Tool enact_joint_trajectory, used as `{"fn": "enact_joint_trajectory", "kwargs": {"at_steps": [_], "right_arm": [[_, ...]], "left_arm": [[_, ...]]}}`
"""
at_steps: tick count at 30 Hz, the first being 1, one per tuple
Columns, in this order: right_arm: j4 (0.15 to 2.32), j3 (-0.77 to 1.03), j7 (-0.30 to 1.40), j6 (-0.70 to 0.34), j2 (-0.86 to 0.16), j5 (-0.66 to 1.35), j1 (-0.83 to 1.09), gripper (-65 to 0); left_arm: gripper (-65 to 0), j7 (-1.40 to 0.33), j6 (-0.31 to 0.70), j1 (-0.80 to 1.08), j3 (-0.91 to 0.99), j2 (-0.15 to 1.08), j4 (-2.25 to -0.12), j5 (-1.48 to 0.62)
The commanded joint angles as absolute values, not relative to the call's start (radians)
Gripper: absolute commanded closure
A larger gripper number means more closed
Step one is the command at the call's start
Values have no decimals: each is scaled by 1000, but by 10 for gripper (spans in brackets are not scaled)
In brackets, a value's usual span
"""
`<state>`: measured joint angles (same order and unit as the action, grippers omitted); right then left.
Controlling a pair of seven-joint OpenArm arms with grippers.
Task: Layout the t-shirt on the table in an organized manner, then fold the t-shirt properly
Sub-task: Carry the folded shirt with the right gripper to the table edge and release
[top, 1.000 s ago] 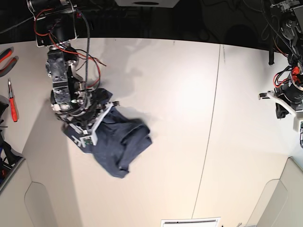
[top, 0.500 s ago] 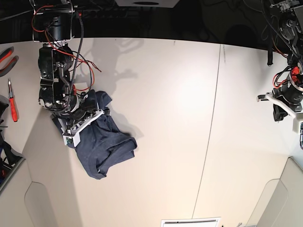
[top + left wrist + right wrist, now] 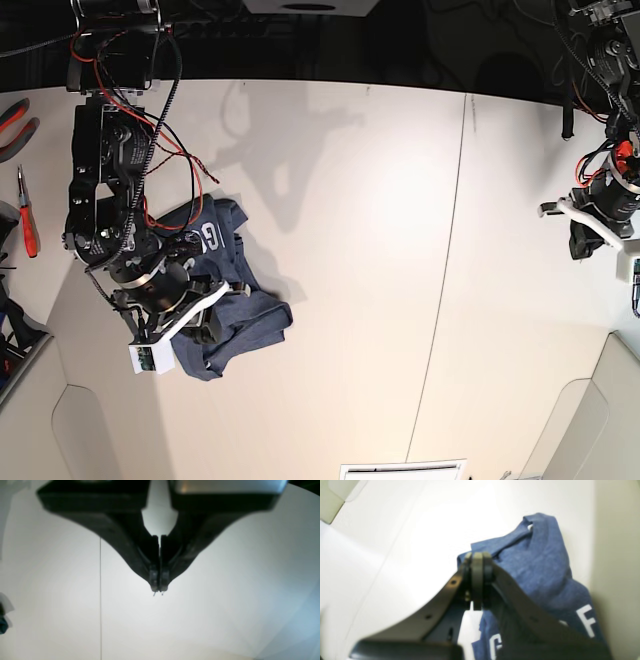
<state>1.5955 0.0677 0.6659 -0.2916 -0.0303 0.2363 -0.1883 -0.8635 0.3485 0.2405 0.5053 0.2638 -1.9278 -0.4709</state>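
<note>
We see a heathered navy-blue t-shirt (image 3: 225,300) with white block lettering, a cream desk (image 3: 400,250) crossed by one thin dark seam, and black end effectors (image 3: 158,587).

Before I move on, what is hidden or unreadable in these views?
- Right wrist view: the t-shirt's white lettering is partly covered by the right gripper; only pieces show.
- Base view: part of the bunched t-shirt lies under the right arm; sleeves and hem are indistinguishable.
- Left wrist view: the left gripper is shut over the bare table; a dark object at the left edge is cut off.
</note>
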Motion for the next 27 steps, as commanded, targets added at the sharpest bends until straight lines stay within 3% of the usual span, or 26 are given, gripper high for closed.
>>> {"fn": "enact_joint_trajectory", "kwargs": {"at_steps": [1, 16, 22, 27], "right_arm": [[1595, 69, 618, -295, -31, 223, -212, 0], [839, 69, 392, -284, -41, 19, -488, 0], [810, 70, 382, -71, -84, -30, -467, 0], [810, 70, 388, -9, -138, -64, -451, 0]], "left_arm": [[0, -841, 360, 233, 511, 277, -1945, -490], [0, -842, 364, 233, 511, 257, -1945, -520], [0, -841, 365, 233, 511, 258, -1945, -520], [0, -841, 382, 233, 511, 258, -1945, -522]]}}
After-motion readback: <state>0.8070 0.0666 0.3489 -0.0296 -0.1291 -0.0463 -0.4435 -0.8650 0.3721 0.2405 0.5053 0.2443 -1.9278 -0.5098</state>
